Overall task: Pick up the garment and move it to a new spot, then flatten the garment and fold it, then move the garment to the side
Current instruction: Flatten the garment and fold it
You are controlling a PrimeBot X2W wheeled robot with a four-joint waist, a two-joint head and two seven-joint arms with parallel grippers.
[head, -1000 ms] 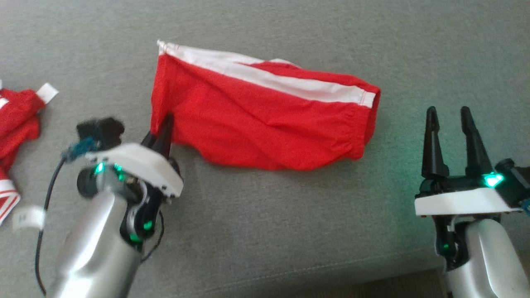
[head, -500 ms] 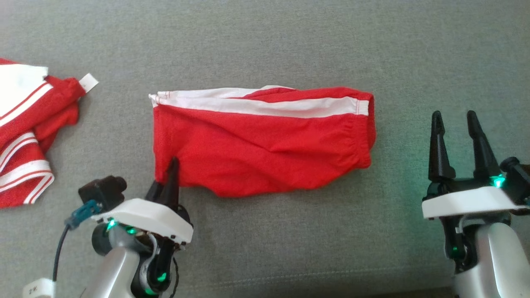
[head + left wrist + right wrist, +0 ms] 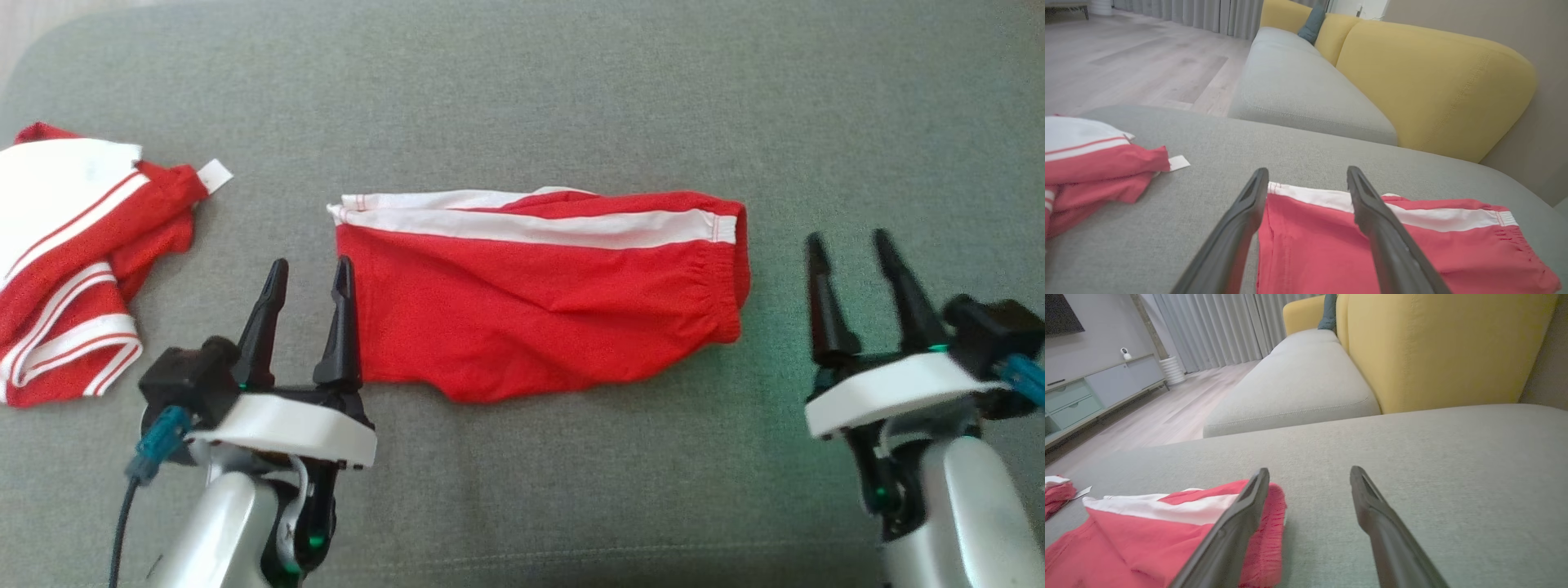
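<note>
The garment (image 3: 539,302), red shorts with a white side stripe, lies folded and flat in the middle of the grey cushion (image 3: 522,106). It also shows in the left wrist view (image 3: 1331,245) and the right wrist view (image 3: 1147,539). My left gripper (image 3: 309,271) stands open at the garment's left edge, its right finger (image 3: 341,327) against the cloth, nothing between the fingers. My right gripper (image 3: 849,245) is open to the right of the waistband, apart from the cloth. From the left wrist, the left gripper (image 3: 1306,175) hovers over the garment's corner.
A second red and white garment (image 3: 73,261) lies crumpled at the far left of the cushion. Beyond the cushion stand a yellow sofa back (image 3: 1433,81), another grey seat (image 3: 1294,388) and wooden floor (image 3: 1126,61).
My left gripper has let go of the garment's lower left corner and opened wide. The camera has shifted, so the whole scene sits lower and more level in view.
</note>
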